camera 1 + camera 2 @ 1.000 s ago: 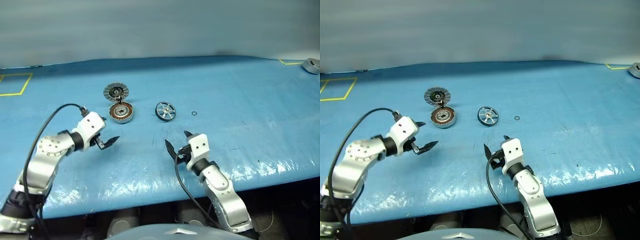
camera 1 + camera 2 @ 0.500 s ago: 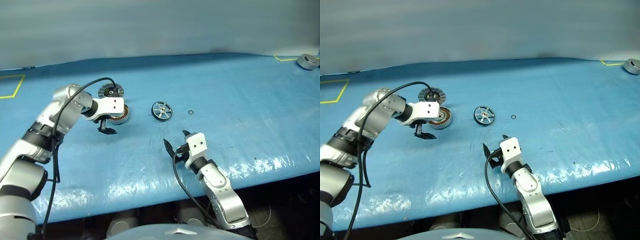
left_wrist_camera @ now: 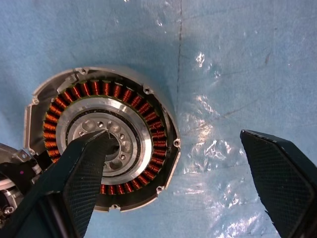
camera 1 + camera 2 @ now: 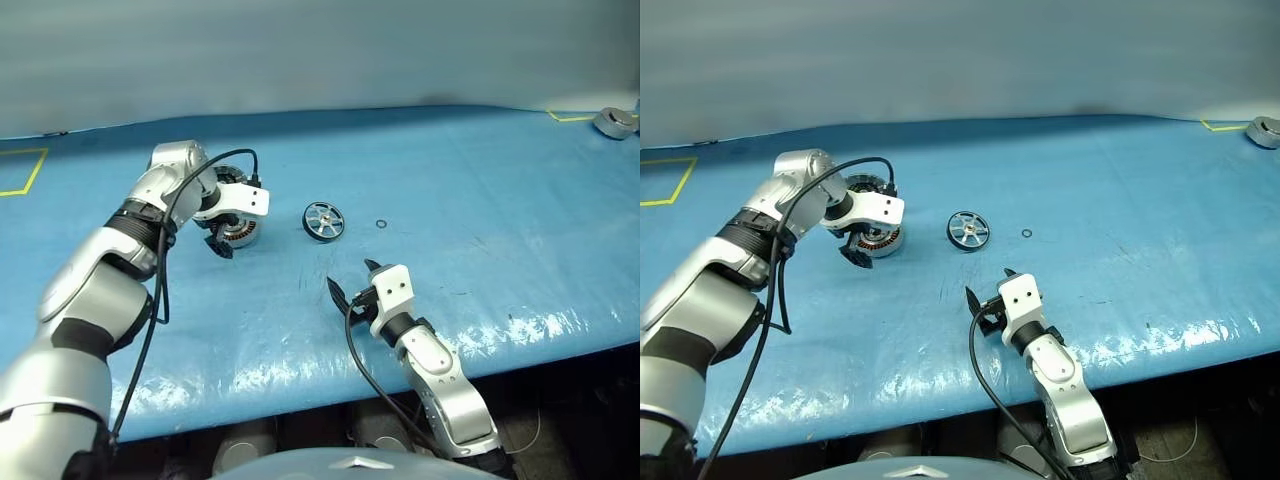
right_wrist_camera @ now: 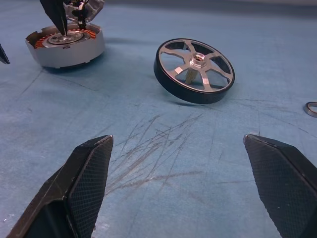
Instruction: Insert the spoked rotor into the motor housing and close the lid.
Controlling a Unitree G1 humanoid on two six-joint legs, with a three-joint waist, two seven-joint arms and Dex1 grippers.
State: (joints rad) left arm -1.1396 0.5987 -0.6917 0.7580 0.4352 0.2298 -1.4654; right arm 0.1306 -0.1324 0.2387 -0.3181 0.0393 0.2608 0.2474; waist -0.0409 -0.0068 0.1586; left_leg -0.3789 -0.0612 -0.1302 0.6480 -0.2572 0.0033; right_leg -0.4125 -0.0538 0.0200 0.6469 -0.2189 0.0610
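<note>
While the left gripper hung spread above the motor housing, gripping nothing, the right gripper sat spread too, empty. The spoked rotor lay tilted beside the housing, uninserted.

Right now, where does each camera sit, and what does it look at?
Left eye and right eye views: on the head, looking forward and down on the blue table, both arms showing.
Left wrist view: looking straight down on the motor housing, open left fingers in frame.
Right wrist view: low over the table, facing the spoked rotor, open right fingers in frame.
Shared: both wrist views show the housing.
</note>
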